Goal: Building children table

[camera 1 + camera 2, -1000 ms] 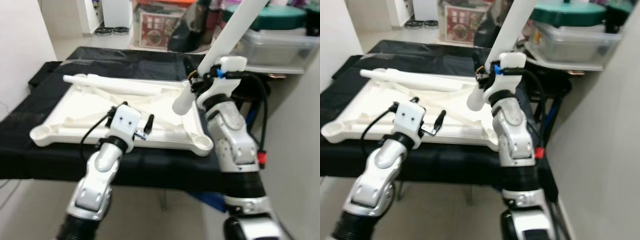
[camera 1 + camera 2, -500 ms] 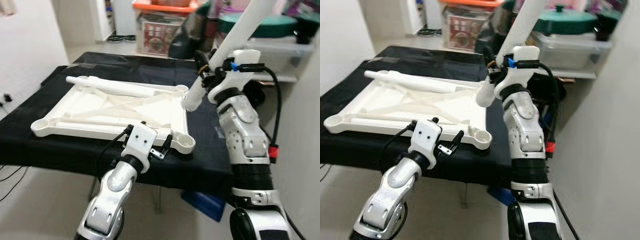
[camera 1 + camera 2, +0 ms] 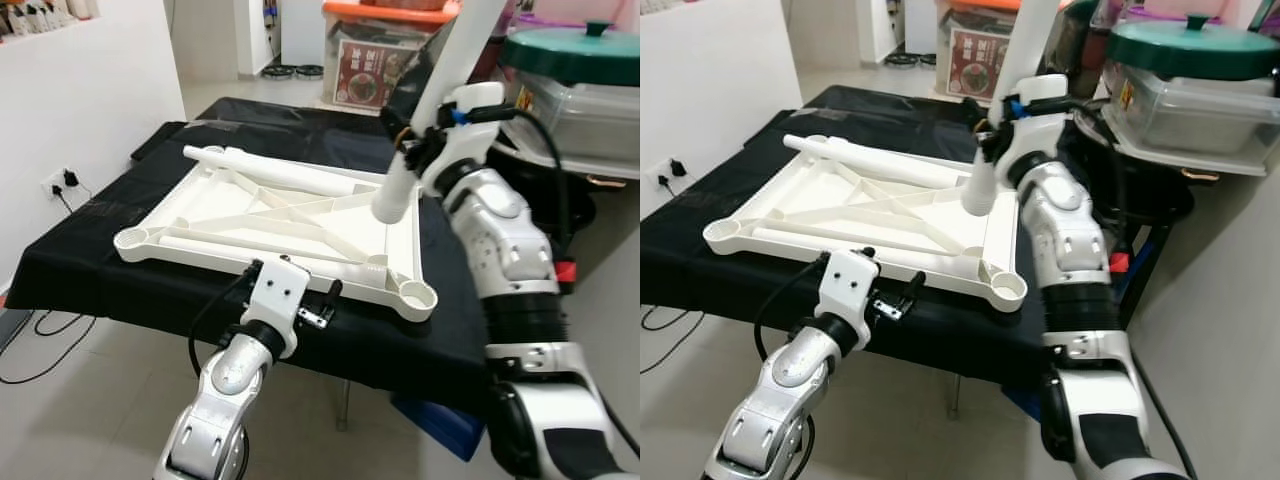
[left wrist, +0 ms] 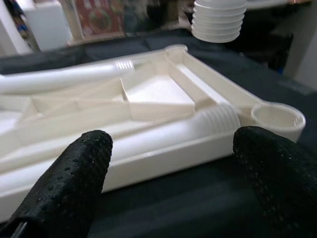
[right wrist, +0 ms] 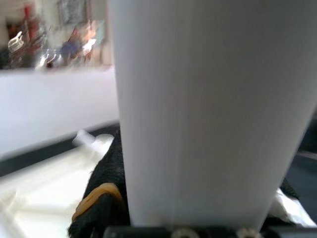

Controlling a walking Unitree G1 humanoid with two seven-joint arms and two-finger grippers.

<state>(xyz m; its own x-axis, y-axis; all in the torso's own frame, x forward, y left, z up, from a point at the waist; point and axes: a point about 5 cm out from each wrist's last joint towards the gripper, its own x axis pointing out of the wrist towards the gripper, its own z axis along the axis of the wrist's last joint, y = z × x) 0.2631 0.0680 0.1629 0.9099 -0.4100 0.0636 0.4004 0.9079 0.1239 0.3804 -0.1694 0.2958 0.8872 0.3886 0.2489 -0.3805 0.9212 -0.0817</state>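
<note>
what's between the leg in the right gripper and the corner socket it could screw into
Nothing visible. The right gripper holds the white table leg tilted above the upturned tabletop, its threaded end hanging near the right edge. The near right corner socket is open. The left gripper hovers in front of the tabletop's near edge.

Two jointed silver arms with glossy rounded shells and ribbed black bands at the joints. The left gripper [image 3: 322,302] has a boxy white wrist housing, a looping black cable and long black dimpled fingers [image 4: 64,183]. The right arm [image 3: 500,240] carries black cabling, a blue clip and a red tab.
</note>
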